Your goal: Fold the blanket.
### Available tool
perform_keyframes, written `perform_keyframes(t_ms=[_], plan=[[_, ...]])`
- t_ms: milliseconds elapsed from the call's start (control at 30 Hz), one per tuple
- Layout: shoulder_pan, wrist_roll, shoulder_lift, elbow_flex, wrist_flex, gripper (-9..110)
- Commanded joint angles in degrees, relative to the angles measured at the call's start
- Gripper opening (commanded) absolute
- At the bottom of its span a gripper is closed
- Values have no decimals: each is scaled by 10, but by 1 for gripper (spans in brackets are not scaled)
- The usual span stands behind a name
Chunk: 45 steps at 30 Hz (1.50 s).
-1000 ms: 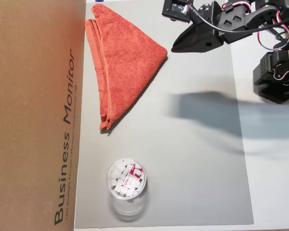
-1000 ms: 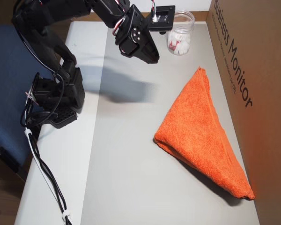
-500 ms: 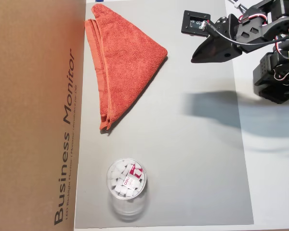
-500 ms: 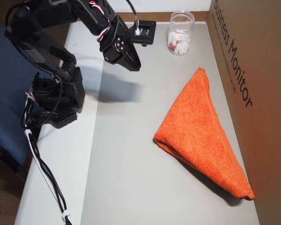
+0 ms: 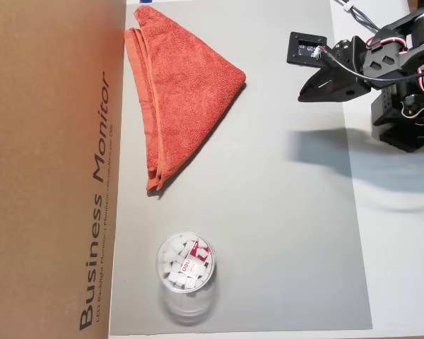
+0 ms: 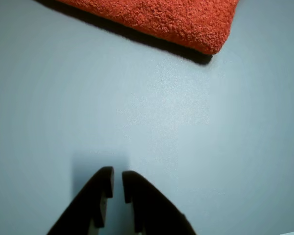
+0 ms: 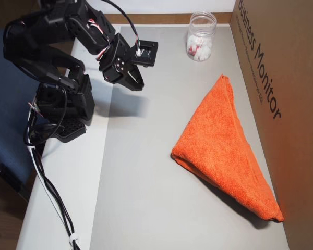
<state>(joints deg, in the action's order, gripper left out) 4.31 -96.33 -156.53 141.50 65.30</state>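
Pulling back from the blanket (image 5: 180, 88), my gripper (image 6: 116, 182) now hangs empty, fingers nearly together, over the mat's edge. Folded in a triangle, the blanket lies beside the box (image 5: 53, 169). Small white pieces half fill the jar (image 5: 186, 266).

Grey mat (image 7: 161, 198) on white table (image 7: 68, 182) — blue, perhaps a chair (image 7: 8, 140), beside.

Orange-red blanket (image 5: 180, 92) (folded triangular), lying flat
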Motion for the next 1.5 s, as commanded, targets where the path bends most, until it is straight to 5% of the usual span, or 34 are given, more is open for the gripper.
perform_keyframes(t_ms=[0,633,1467], plan=[[-4,6,-51,24,1,0],[1,7,-287,234,1,0],[-4,-4,-379,381,2,0]])
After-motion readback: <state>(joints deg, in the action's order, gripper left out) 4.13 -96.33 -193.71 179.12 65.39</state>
